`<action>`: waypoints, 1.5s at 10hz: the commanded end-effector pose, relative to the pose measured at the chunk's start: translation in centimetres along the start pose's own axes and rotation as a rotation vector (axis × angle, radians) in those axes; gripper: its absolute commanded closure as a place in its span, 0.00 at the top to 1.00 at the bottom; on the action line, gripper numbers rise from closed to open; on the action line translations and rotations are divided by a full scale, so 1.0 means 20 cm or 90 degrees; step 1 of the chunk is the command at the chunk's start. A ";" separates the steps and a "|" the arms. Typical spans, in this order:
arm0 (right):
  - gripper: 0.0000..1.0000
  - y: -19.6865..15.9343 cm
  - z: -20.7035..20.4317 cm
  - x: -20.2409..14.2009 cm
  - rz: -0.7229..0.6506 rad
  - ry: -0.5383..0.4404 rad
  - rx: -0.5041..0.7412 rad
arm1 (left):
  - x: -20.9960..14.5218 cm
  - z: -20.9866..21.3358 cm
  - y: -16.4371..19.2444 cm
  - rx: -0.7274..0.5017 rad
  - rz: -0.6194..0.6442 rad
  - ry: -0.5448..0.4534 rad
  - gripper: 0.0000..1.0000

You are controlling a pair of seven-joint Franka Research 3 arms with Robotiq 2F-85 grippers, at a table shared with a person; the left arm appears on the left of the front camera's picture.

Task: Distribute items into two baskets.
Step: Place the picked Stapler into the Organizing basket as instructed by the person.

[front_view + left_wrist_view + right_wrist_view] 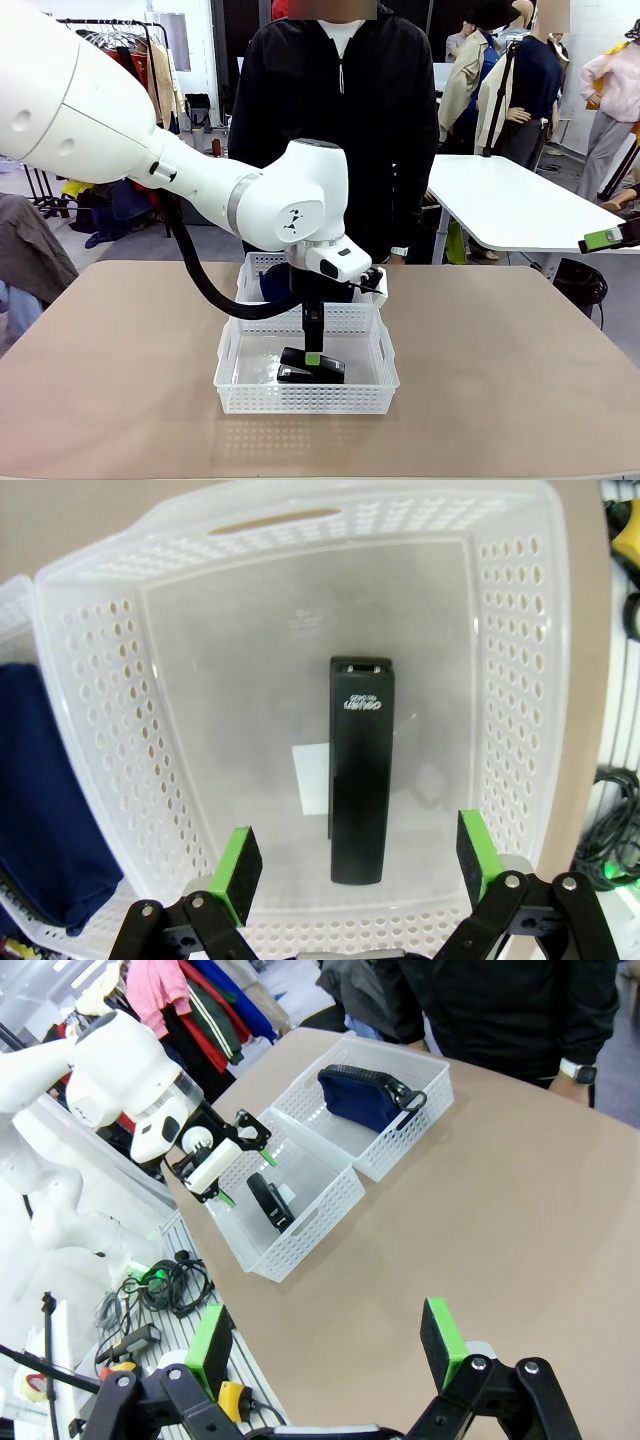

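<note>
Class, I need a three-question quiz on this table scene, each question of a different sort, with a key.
1. True or false: the stapler lies in the same basket as the navy pouch.
2. Which basket holds the stapler? A) the near basket B) the far basket
3. Fill in: the left pincer hangs over the stapler with its jaws ____.

Key: 1 false; 2 A; 3 open.
</note>
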State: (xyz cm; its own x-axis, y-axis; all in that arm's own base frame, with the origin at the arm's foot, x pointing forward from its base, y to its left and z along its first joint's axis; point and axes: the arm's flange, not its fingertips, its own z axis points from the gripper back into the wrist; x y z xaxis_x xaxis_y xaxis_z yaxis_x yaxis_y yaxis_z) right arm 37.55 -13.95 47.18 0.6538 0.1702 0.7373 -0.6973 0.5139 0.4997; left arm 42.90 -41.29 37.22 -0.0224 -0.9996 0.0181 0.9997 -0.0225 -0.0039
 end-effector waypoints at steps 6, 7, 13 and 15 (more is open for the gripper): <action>1.00 0.01 0.00 0.01 -0.001 0.002 -0.002 | -0.97 0.50 0.10 -0.051 0.199 -0.290 1.00; 1.00 0.01 0.00 0.01 -0.001 0.002 -0.002 | -1.14 0.53 0.10 -0.060 0.243 -0.309 1.00; 1.00 0.01 0.00 0.01 -0.001 0.002 -0.002 | -2.03 0.66 0.02 -0.134 0.382 -0.546 1.00; 1.00 0.01 0.00 0.01 -0.001 0.002 -0.002 | -2.17 0.72 0.01 -0.115 0.394 -0.615 1.00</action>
State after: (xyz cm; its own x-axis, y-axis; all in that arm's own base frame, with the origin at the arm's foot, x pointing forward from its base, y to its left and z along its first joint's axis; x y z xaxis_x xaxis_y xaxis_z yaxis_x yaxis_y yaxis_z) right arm 37.54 -13.95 47.16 0.6544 0.1701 0.7367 -0.6967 0.5144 0.5000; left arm 44.27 2.37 51.03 0.5809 -0.4586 0.6725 0.8103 0.4047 -0.4238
